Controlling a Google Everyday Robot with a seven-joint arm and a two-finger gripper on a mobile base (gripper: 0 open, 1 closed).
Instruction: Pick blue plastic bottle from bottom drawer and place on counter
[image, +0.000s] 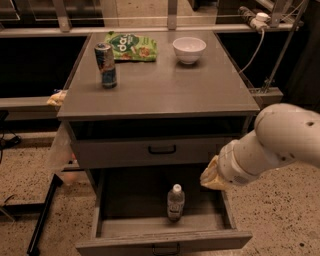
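Blue plastic bottle (175, 202) stands upright, white cap up, on the floor of the bottom drawer (98, 216). That drawer is pulled out in front of and below the counter (165, 92). You will find the bottle under the middle of the counter's front edge, close to the drawer's front wall, with nothing touching it.

The gripper (210, 176) hangs below the counter's front right corner, over the right-hand side of the pulled-out drawer. It sits to the right of the bottle and a little higher than its cap, with a clear gap between them. From this angle you only see its yellowish tip at the end of the thick white arm (272, 142). You cannot tell how it is set.

Directly under the counter, the upper drawer (115, 152) is closed, its dark handle centred.

On the counter itself, a blue, red and silver drink can (106, 65) stands upright towards the left edge. A green snack bag (131, 46) lies flat at the counter's back edge, just behind the can. A white bowl (189, 49) sits near the back, right of the bag and well apart from the can.
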